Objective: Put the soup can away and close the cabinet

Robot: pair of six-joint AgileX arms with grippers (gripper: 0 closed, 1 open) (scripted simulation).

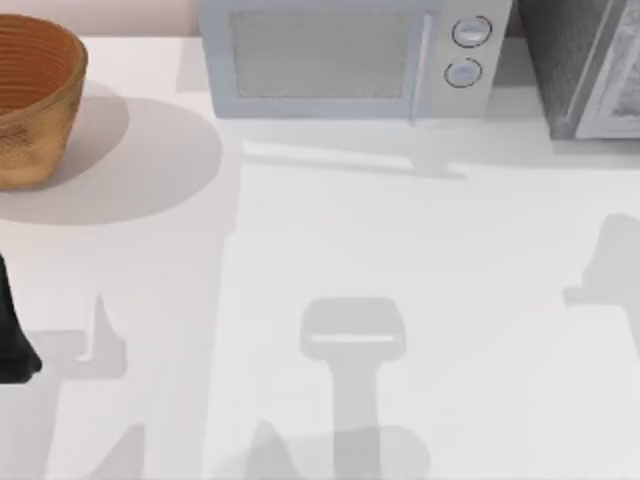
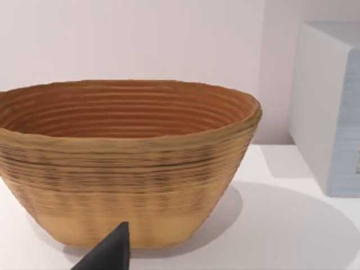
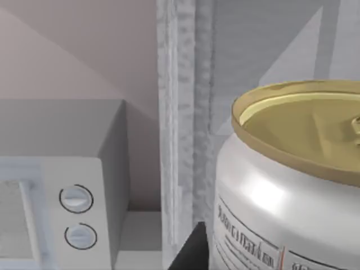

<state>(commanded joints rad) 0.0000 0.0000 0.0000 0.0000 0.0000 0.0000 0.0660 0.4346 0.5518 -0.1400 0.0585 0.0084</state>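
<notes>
White tabletop stretches out under the overhead camera, grey shadows of the arms lying across it. At the back sits a light grey microwave with two round knobs on its right face, and just to its right, in the table's far right corner, the cabinet stands dark and speckled, its lighter framed door running off the edge of the picture. Over on the far left a woven basket rests on the table, and below it a dark sliver of the left arm sits at the left edge. From the left wrist camera, the basket looms large and close, with one black fingertip poking up in front of it; whether the left gripper is apart or together, I cannot tell. Now the right wrist camera: the soup can is right up against the lens, gold top tilted, white label showing, close beside the cabinet's pale door frame, with the microwave off to the side. A dark bit of finger shows beside the can, but whether the right gripper's jaws are clamped on it I cannot tell.
</notes>
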